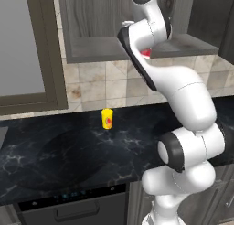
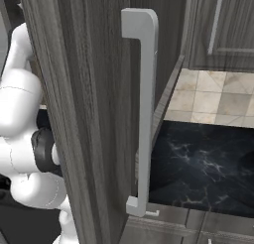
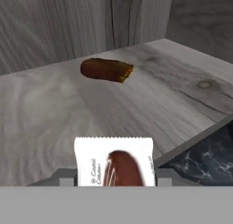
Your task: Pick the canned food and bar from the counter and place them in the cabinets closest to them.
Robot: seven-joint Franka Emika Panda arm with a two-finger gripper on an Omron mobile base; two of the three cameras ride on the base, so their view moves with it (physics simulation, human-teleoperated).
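i see a grey wood-grain cabinet shelf [image 3: 54,109] with a brown roll [image 3: 106,69] lying on it.

A black marbled surface [image 1: 68,146] runs beneath a beige tiled wall [image 1: 105,84]; a window [image 1: 20,45] stands at its left end.

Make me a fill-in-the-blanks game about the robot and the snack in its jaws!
1. The wrapped bar sits between the robot's jaws, and its wrapper is mostly ____.
2. The brown object lies on the grey wood-grain ____ of the cabinet.
3. The little cup standing on the black counter is ____ with a red mark.
4. The long handle on the cabinet door stands ____.

Missing words: white; shelf; yellow; upright
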